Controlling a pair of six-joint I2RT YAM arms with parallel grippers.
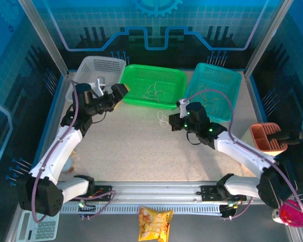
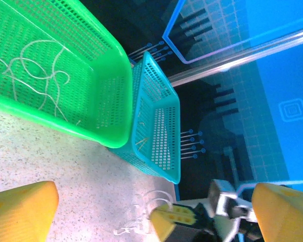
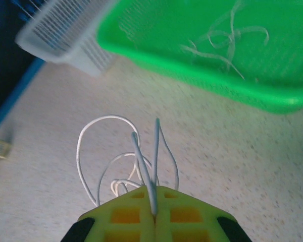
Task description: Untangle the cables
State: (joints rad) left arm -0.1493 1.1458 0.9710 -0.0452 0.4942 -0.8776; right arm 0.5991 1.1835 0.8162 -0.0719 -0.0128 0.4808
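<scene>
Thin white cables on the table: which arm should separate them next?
Likely right: the right gripper is shut on the thin white cables; the left gripper hangs open near the green plastic basket, empty.

Overhead overview, wrist close-ups, shared green basket (image 1: 136,78)

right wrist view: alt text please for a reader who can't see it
The right gripper is shut on a small tangle of thin white and grey cables that loops up over a speckled table. Behind lie a green basket holding loose pale strands and, blurred at upper left, a white basket.
</scene>
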